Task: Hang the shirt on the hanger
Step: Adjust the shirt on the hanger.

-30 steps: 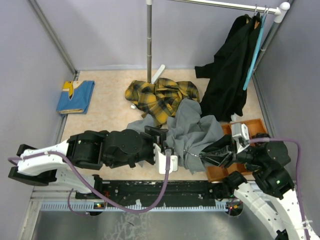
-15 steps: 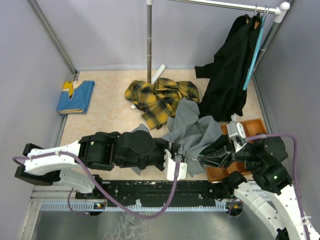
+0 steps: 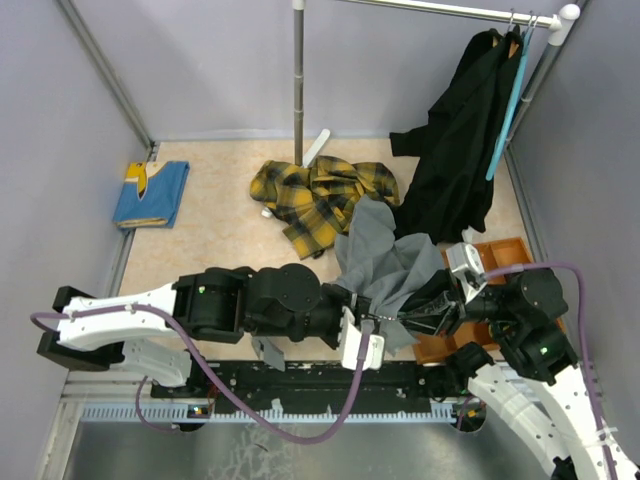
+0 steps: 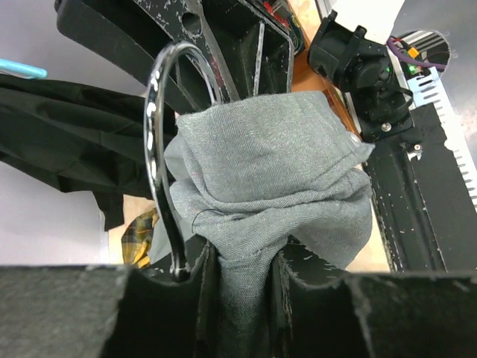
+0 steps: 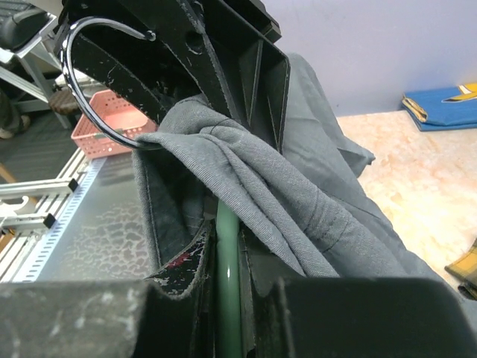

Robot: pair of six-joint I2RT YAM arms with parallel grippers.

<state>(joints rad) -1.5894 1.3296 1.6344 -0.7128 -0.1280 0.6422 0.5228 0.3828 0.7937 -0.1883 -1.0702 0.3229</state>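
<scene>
Toward the front edge of the worktop, right of centre, the overhead view shows the grey shirt [image 3: 385,262] bunched between the left gripper [image 3: 368,322] and the right gripper [image 3: 428,316], which meet nose to nose.

From the left wrist, the jaws are clamped on a fold of that cloth, and a chrome hook [image 4: 155,134] arcs just beside the bundle.

From the right wrist, the jaws are closed on the pale green hanger [image 5: 227,298], whose bar runs up under the draped fabric toward the hook.

By my reading, threading has begun but neither shoulder looks seated. The shirt needs pulling over both hanger ends.
</scene>
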